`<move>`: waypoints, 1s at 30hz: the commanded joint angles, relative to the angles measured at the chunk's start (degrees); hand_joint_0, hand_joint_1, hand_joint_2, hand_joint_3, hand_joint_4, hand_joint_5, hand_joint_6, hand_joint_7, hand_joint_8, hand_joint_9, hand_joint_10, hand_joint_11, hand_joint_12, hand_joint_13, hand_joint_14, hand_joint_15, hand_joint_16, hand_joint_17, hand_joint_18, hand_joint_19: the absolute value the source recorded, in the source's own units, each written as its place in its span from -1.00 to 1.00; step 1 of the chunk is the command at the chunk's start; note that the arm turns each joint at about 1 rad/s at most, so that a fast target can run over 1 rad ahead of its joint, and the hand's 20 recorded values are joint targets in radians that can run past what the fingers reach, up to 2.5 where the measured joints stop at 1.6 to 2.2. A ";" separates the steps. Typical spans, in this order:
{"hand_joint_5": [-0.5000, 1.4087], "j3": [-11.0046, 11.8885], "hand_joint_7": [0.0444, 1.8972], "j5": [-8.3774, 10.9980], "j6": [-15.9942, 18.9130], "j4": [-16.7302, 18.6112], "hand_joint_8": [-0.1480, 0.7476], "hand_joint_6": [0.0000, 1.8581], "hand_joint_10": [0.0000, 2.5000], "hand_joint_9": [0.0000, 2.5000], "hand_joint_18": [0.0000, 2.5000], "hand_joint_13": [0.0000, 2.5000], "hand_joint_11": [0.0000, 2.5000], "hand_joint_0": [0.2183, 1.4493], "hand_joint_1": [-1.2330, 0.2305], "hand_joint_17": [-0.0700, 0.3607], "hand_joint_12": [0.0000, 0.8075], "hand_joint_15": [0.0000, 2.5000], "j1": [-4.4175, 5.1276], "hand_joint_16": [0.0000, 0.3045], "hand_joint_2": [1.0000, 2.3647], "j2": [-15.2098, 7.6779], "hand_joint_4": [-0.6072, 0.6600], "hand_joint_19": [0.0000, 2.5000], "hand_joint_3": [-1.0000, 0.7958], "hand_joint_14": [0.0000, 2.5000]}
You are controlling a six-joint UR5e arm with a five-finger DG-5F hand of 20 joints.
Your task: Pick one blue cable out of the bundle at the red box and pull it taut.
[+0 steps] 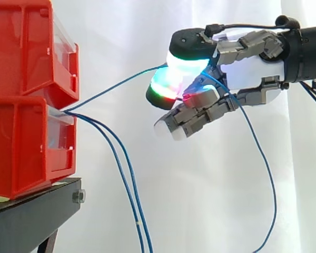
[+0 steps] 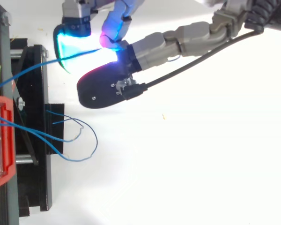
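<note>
The hand (image 1: 247, 66) is reaching in from the right and hovering level with the upper of the two stacked red bins (image 1: 21, 79), well apart from them. Its fingers (image 1: 200, 113) are curling in against the thumb, and the glowing pads are clamping together on one blue cable (image 1: 116, 87). That cable is leaving the gap between the upper and lower bin. It is climbing rightward to the pinch in an almost straight line with only a slight bow. Past the pinch, its free tail is dropping in front of the fingers in a long loose curve towards the bottom edge of the side view.

Two other blue cables (image 1: 124, 168) are coming out of the same gap. They are sagging steeply down beside each other to the right of the black stand (image 1: 31, 216) that is carrying the bins. They are hanging below the held cable, apart from it beyond the bins and clear of the hand.

In the top view the held cable (image 2: 37, 65) is slanting from the left edge across the stand (image 2: 37, 187) up to the cyan-lit pads. The hand (image 2: 178, 37) is entering from the upper right. The loose cables (image 2: 79, 157) are curling outward just beyond the stand's edge, near the red bin (image 2: 2, 140) and well short of the hand. A white curtain (image 1: 200, 200) is hanging behind everything.
</note>
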 commanded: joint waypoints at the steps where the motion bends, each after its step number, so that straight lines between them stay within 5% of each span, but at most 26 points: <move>1: -0.70 0.00 -0.08 0.01 -1.55 -0.08 -0.07 -0.02 -0.84 -0.14 -0.60 -0.53 0.15 -0.23 -0.38 -0.16 -0.06 -0.70 -0.05 -0.67 -0.99 0.29 0.00 -0.81 -0.34 -0.99; 25: -0.70 -0.52 -0.09 -0.17 -0.85 -0.34 -0.07 -0.03 -0.85 -0.15 -0.61 -0.54 0.15 -0.26 -0.36 -0.16 -0.05 -0.70 -0.58 -0.68 -0.99 0.29 0.05 -0.80 -0.36 -0.99; 30: -0.70 -3.16 -0.08 -0.25 1.79 -0.08 -0.07 -0.03 -0.85 -0.15 -0.61 -0.54 0.15 -0.27 -0.36 -0.16 -0.05 -0.70 -0.49 -0.68 -0.99 0.29 0.06 -0.80 -0.36 -0.99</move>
